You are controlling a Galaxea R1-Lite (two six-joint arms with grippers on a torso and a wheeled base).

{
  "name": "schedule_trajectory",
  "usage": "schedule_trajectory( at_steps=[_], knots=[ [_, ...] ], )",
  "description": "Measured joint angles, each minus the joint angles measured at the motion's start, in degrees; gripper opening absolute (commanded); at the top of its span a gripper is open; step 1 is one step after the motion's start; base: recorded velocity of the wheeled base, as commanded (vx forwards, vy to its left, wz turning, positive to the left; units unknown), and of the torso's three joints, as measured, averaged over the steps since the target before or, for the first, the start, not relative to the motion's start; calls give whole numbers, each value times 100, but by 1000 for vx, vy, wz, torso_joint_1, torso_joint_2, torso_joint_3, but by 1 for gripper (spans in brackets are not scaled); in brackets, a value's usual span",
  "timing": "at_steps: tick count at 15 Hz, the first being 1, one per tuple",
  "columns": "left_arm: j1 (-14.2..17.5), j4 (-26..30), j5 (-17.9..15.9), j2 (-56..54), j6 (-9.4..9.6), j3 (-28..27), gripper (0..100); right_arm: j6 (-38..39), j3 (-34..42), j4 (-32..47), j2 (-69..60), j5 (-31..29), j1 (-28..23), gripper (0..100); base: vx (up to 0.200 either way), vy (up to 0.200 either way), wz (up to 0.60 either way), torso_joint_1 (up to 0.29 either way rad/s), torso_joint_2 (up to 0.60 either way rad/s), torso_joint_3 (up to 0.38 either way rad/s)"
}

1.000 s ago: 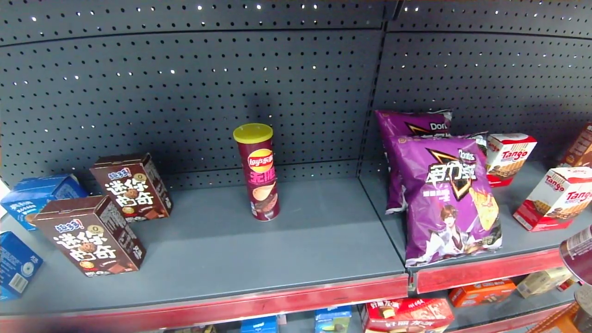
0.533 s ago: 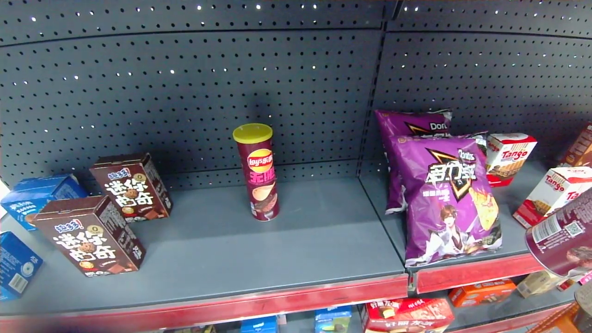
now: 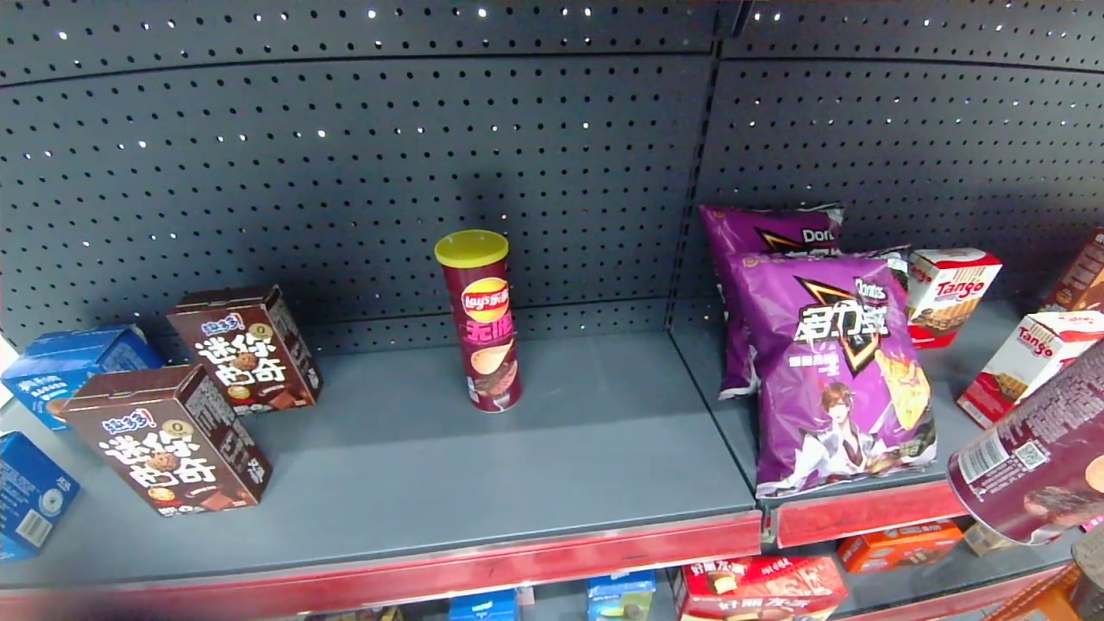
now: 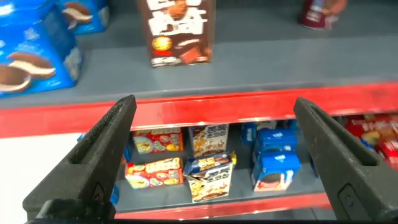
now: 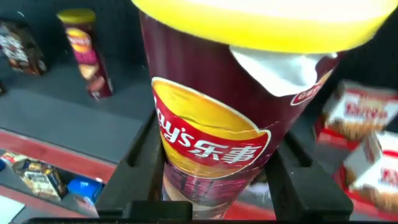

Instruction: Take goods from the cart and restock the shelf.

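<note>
Two chip cans (image 3: 479, 321) (image 3: 1031, 461), two purple bags (image 3: 832, 371) (image 3: 768, 231)

Cropped and covered parts
The can (image 3: 1031, 466) in the right tool (image 5: 214, 177) runs off the head view's right edge; in the right wrist view it covers most of the tool's fingers (image 5: 138, 171). Blue boxes (image 3: 30, 496) are cut by the left edge.

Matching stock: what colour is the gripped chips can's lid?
Yellow chips can lid; right wrist view best.

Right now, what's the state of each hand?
Left hand: open, holding nothing.
Right hand: closed on the chip can.
</note>
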Motion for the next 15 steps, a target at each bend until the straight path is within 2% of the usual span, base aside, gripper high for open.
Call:
schedule_trajectory(
  at_steps=[1, 6, 7, 9, 13, 15],
  knots=[
    [-2, 2, -144, 0, 137, 0, 100, -2, -63, 207, -6, -105, 6, 0, 0, 0, 0, 0, 0, 0],
    [-6, 105, -194, 0, 149, -30, 100, -141, -20, 820, -150, -551, 20, 0, 0, 0, 0, 0, 0, 0],
    [-6, 188, -249, 2, 226, -79, 100, -148, -5, 908, -188, -663, 20, 0, 0, 0, 0, 0, 0, 0],
    [-9, 216, -610, 112, 354, -358, 100, -150, 67, 1040, -284, -706, 16, 0, 0, 0, 0, 0, 0, 0],
    [-30, 135, -1940, 1452, 417, -1317, 100, -172, 229, 1182, -524, -1073, 9, 0, 0, 0, 0, 0, 0, 0],
    [-57, -249, -2264, 2352, 457, -1699, 100, -183, 304, 1185, -638, -1228, 9, 0, 0, 0, 0, 0, 0, 0]
  ],
)
